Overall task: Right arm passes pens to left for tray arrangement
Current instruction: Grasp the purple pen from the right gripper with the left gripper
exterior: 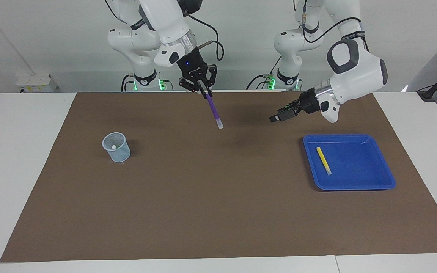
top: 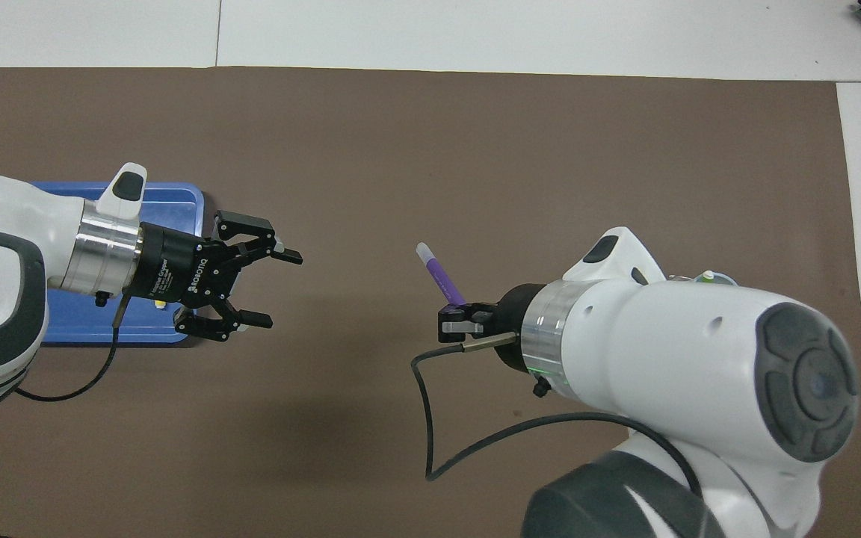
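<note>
mid-handover over the brown mat (exterior: 211, 197) on the bench: the right gripper (exterior: 204, 92), pinched tight on the upper end of the purple pen (exterior: 214, 112), holds it up over the mat's middle strip at the robots' edge; the pen's long axis slants downward from the fingertips, its whitish tip lowest and pointing away from the robots; the left gripper (top: 262, 288) hangs in the air over the mat beside the blue tray (exterior: 355, 178), fingers spread wide and holding nothing, aimed sideways at the pen; the 2 are well apart, a clear gap of mat between them; the likely next move is the left closing that gap to take the pen's free lower length; 1 yellow pen (exterior: 323, 160) already lies in the tray, at the left arm's end; the mesh cup (exterior: 116, 147), at the right arm's end, shows a small pale tip inside.
</note>
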Robot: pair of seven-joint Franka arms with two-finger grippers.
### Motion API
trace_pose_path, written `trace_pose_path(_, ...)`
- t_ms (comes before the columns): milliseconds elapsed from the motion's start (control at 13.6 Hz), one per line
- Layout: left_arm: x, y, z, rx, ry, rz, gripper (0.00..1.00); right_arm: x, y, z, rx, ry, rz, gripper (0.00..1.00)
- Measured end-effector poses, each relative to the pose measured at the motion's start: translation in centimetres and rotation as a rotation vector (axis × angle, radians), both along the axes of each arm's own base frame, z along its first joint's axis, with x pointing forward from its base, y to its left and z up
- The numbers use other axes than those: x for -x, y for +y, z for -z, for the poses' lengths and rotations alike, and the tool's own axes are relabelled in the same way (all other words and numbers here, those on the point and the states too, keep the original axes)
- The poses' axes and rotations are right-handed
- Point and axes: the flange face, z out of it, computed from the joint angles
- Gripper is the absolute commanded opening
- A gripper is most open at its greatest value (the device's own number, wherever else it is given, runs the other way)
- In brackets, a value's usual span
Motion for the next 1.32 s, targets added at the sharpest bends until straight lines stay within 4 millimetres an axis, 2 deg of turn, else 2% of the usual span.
trace_pose_path(294, 1.0, -1.5, 0.7, 0.117, 0.025, -0.135, 0.98, 0.3, 0.3, 0.7, 0.002, 0.009, 0.007, 0.00)
trace_pose_path(588, 1.9, -6.1, 0.7, 0.207, -0.001, -0.214, 1.00, 0.3, 0.3, 0.8, 0.002, 0.009, 0.008, 0.00)
trace_pose_path(809, 3.5, -10.1, 0.9, 0.228, -0.007, -0.217, 1.00, 0.3, 0.3, 0.8, 0.002, 0.009, 0.008, 0.00)
trace_pose_path(1029, 4.1, -11.5, 0.9, 0.255, -0.014, -0.252, 1.00, 0.3, 0.3, 0.8, 0.002, 0.009, 0.008, 0.00)
trace_pose_path(1250, 5.5, -14.3, 1.1, 0.260, -0.030, -0.299, 1.00, 0.3, 0.3, 0.8, 0.002, 0.009, 0.008, 0.00)
trace_pose_path(1323, 5.9, -14.9, 1.2, 0.257, -0.033, -0.304, 0.96, 0.3, 0.3, 0.8, 0.002, 0.009, 0.008, 0.00)
